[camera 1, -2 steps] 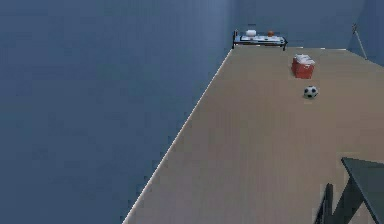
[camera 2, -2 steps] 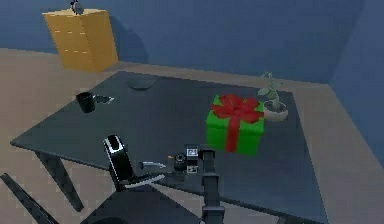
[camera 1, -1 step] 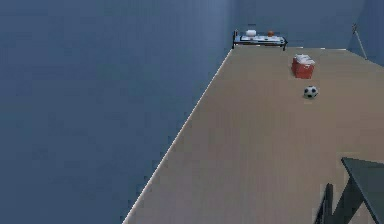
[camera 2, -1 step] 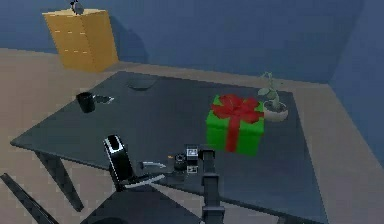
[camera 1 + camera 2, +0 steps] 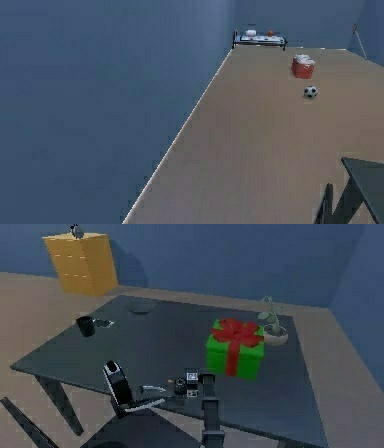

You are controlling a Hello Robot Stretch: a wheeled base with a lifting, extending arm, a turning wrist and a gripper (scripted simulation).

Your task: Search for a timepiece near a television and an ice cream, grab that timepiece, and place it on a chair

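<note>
The claw [image 5: 140, 396] sits at the end of a dark arm [image 5: 211, 414], low over the near edge of a dark table [image 5: 150, 339] in the arm side view. Whether its fingers are apart or together cannot be told, nor whether it holds anything. Which small thing here, if any, is the timepiece cannot be told either.

Just beyond the arm, on the table, stands a green gift box [image 5: 236, 349] with a red ribbon, with a potted plant [image 5: 272, 324] behind it. A dark mug [image 5: 86, 324] stands on the table's left side, and a shallow dish [image 5: 140, 308] lies near the far edge. Dark chair parts [image 5: 30, 419] show below the table's near left corner. A yellow dresser [image 5: 85, 264] stands against the blue wall.

In the forward view, a black and white ball [image 5: 311, 92] lies on tan floor near a red and white thing [image 5: 303, 67].
</note>
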